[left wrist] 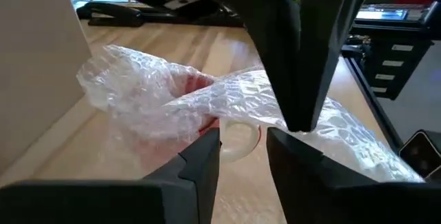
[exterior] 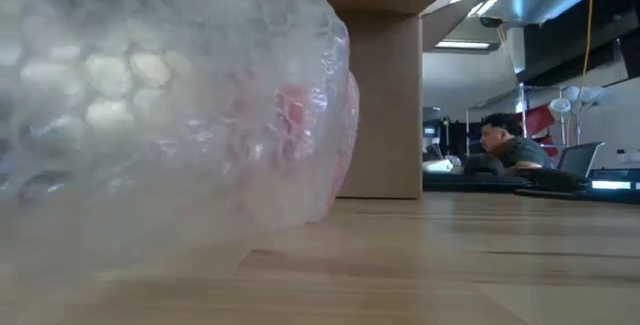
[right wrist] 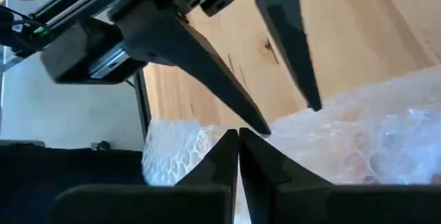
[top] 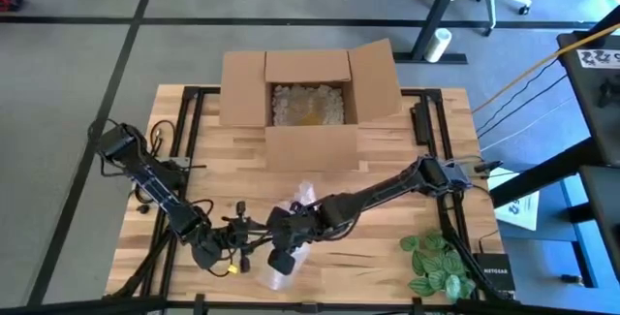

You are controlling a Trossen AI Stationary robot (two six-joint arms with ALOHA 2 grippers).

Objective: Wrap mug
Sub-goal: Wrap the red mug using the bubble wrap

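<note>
Nearby, bubble wrap [exterior: 170, 105] blocks the cardboard box [exterior: 385, 85].

The table [top: 387, 150] has a top of light wooden planks with dark framing showing at its edges. At its far side sits an open cardboard box [top: 310, 145], flaps spread, with pale filling inside. Near the front edge, about the middle, lies a bundle of bubble wrap [top: 291, 257] with something reddish showing through it; in the low view it rests directly on the wood, close to the camera. At the front right corner lies a sprig of green leaves [top: 433, 262]. A dark flat bar [top: 420, 123] lies beside the box, to its right.
</note>
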